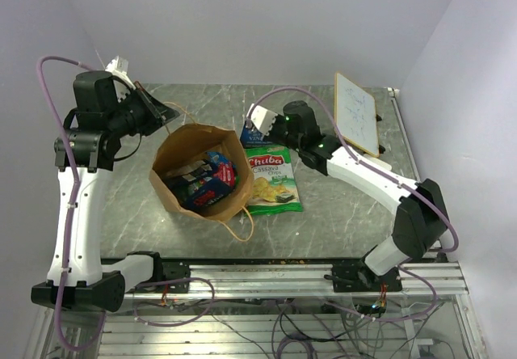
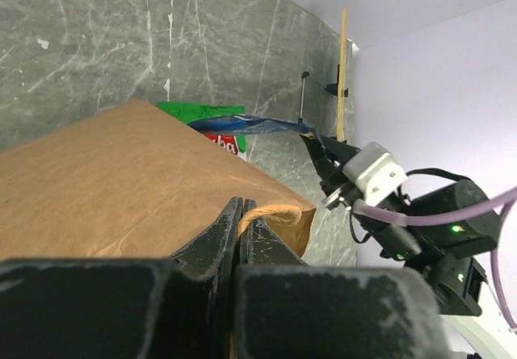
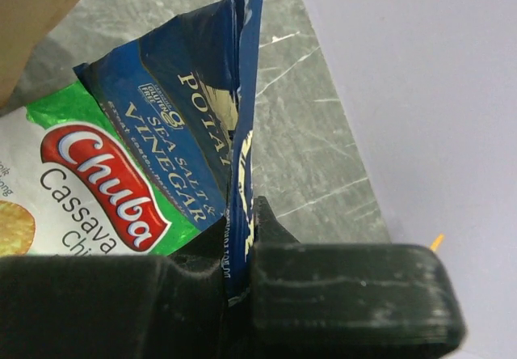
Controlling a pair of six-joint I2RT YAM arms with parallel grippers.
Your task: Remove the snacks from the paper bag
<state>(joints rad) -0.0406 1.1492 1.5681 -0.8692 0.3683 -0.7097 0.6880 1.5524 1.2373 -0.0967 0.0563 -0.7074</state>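
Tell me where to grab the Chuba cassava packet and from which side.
Probably its near sealed edge, approached from the near right: the Chuba packet lies flat, the paper bag crowds its left side, and the blue packet in the right gripper hangs over its far end.

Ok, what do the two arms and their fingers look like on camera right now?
Both arms are the same build: left arm and right arm have white links with black joints and bases. A purple cable loops along each. Small green lights glow on the right arm. The fingers are matte black, scuffed plastic.
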